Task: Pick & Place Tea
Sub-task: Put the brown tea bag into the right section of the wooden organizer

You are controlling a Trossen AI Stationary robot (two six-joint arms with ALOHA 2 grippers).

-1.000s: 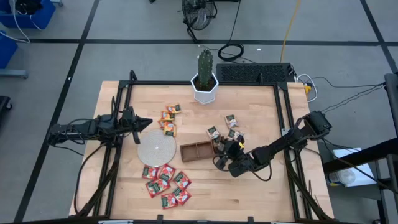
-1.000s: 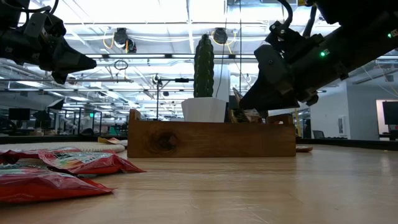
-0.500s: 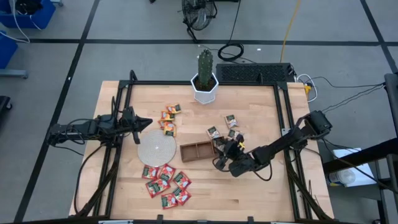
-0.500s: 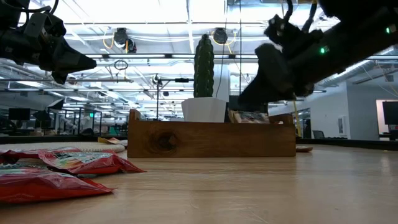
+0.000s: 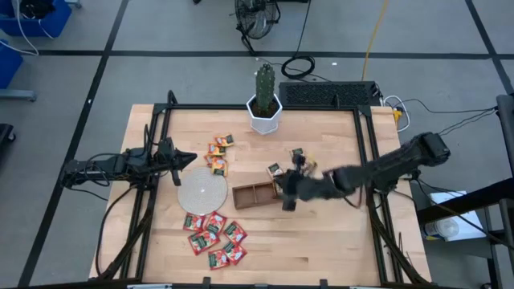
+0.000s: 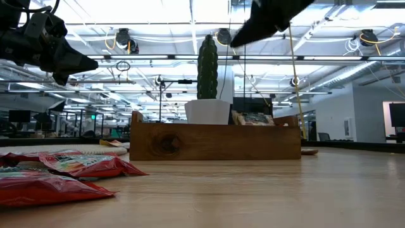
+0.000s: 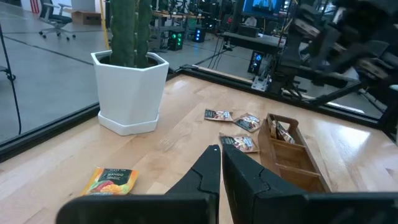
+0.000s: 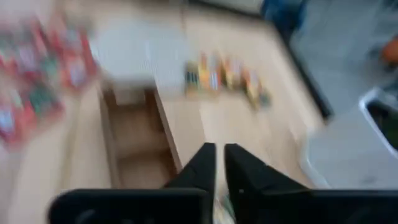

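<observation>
Clenched tight with nothing between its fingers, the right gripper [image 5: 291, 191] hangs above the right-hand end of the wooden tray [image 5: 255, 194], its arm stretching in from the table's right edge. One whitish tea sachet [image 7: 283, 132] stands in the tray's end compartment there, and three more whitish sachets [image 7: 239, 143] lie on the wood just beyond it, toward the potted cactus [image 5: 264, 100]. Left of the tray sits the round grey disc [image 5: 201, 191], with the orange-yellow sachets [image 5: 217, 155] scattered behind it and the red sachets [image 5: 214, 236] heaped in front, near the table's front edge. Farther off, the left gripper [image 5: 188, 157] waits by the left edge of the table, its fingers pressed together, holding nothing.
</observation>
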